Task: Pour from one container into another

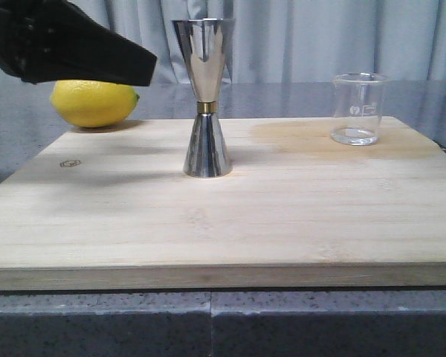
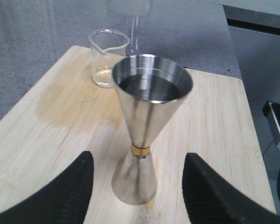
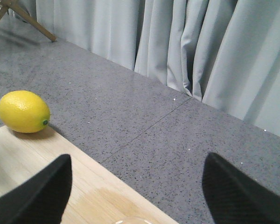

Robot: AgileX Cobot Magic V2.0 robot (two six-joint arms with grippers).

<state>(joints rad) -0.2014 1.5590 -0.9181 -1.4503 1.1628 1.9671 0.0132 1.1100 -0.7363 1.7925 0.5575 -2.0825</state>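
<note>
A steel measuring cup [image 1: 206, 97] is standing upright mid-board [image 1: 223, 223], holding dark liquid. The left hand [image 2: 137, 186] is partly open, fingers flanking the cup's base, touching nothing. The right hand [image 3: 135, 191] is spread, gripping nothing. A glass beaker [image 1: 357, 108] is sitting far right; a lemon [image 1: 94, 103] is lying on the counter [image 1: 297, 93], far left.

Left end effector [image 2: 137, 186] partly open, holding nothing; right end effector [image 3: 135, 186] spread, empty.
</note>
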